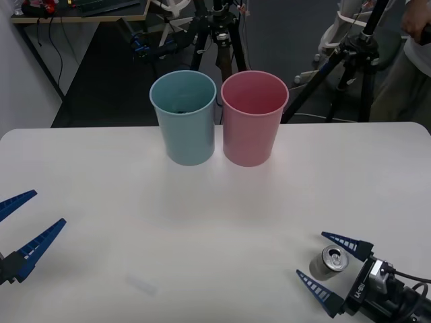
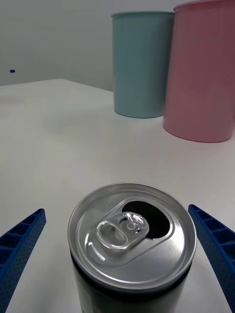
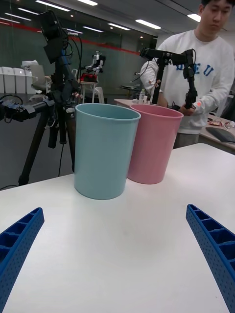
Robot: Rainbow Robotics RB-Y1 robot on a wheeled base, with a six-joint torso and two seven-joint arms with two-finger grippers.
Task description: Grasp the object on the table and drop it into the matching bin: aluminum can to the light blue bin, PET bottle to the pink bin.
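A small silver aluminum can (image 1: 328, 262) stands upright near the front right of the white table (image 1: 202, 222), its pull-tab top opened (image 2: 132, 230). My right gripper (image 1: 328, 264) is open around the can, one blue finger on each side, not touching it. The light blue bin (image 1: 184, 117) and the pink bin (image 1: 254, 118) stand side by side at the table's far middle, the blue one on the left. Both also appear in the right wrist view, light blue bin (image 2: 140, 63) and pink bin (image 2: 203, 73). My left gripper (image 1: 30, 222) is open at the front left, holding nothing.
Camera tripods (image 1: 215, 40) and a person (image 1: 411, 60) stand behind the table's far edge. In the left wrist view the light blue bin (image 3: 105, 149) and pink bin (image 3: 152, 144) rise ahead. A wide bare stretch of tabletop lies between the grippers and the bins.
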